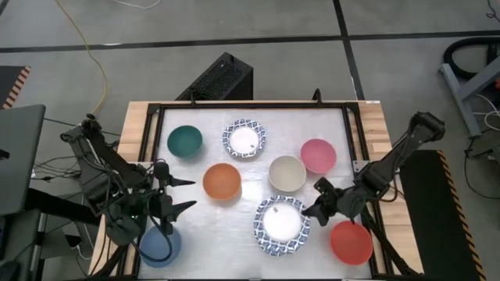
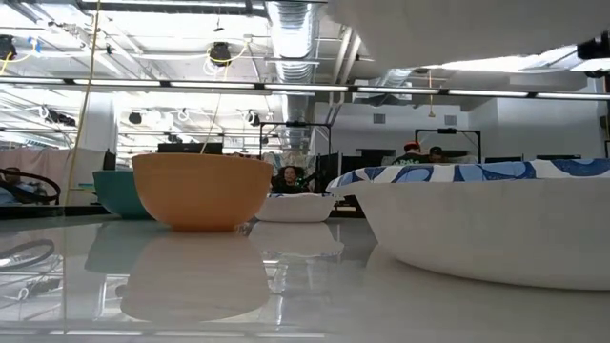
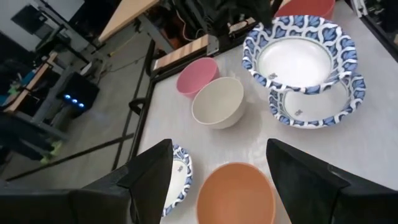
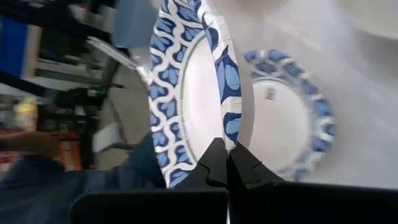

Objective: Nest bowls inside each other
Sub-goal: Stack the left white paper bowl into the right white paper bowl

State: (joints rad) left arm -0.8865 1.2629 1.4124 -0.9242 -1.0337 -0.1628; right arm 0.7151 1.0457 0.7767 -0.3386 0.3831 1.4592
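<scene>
pinching a patterned bowl's (image 4: pixel 186 93) rim, right pincer (image 4: pixel 226 163).

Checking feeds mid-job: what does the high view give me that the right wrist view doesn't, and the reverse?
Only the high view shows the green bowl, orange bowl, pink bowl, red bowl, and the open left gripper. Only the right wrist view shows the right gripper shut on the lifted patterned bowl, pinching its rim. That view also shows a second patterned bowl beneath it.
</scene>
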